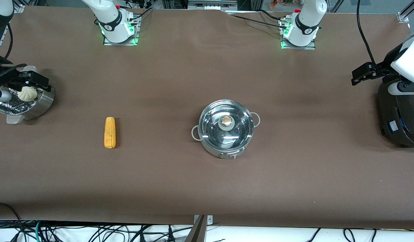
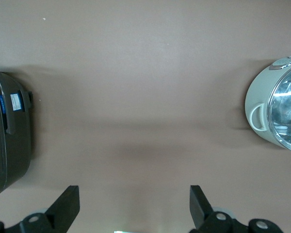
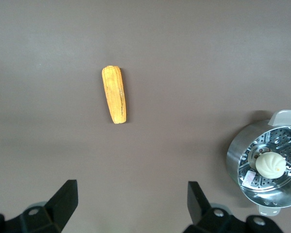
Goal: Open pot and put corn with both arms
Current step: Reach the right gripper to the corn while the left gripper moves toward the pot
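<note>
- The counter [image 1: 207, 67] carries everything, and the arms are at its ends, the left still and the right already moving.
- The pot [image 1: 226, 128] sits near the middle, toward the left arm's end, with its glass lid [image 1: 226, 125] closed and the tan knob [image 1: 226, 120] at its centre.
- The corn [image 1: 109, 132] lies flat toward the right arm's end, well apart from the pot and nearer the front camera than the steamer basket [image 1: 42, 104] with its bun [image 1: 27, 93].
- The left gripper [image 2: 135, 204] hangs over bare counter between the pot and the black cooker [image 1: 400, 114], fingers spread apart and empty.
- The right gripper [image 3: 132, 201] hangs over bare counter beside the basket, fingers likewise apart and empty.
- My judgement: the lid comes first, so bring the left gripper straight down over the knob, pinch it squarely and lift level.
- For the corn, close across its width at mid-length so it cannot roll.
</note>
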